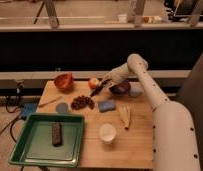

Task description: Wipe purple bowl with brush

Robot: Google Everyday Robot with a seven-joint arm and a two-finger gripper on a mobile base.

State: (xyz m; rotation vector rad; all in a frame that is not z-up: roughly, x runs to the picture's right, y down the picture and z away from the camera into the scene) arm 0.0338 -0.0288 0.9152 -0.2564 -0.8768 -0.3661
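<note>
The purple bowl (120, 88) stands at the back right of the wooden table (135, 145). My gripper (107, 83) hangs just left of the bowl, beside its rim. It is shut on a dark brush (98, 91), which slants down and to the left, away from the bowl, with its tip above the table near the grapes. The white arm (145, 82) reaches in from the right, over the bowl's far side.
A red apple (94, 81) and an orange bowl (63, 81) sit at the back left. Dark grapes (82, 102), a blue sponge (107, 105), a banana (125, 116), a white cup (107, 133), and a green tray (30, 150) holding a dark bar (56, 134) fill the front.
</note>
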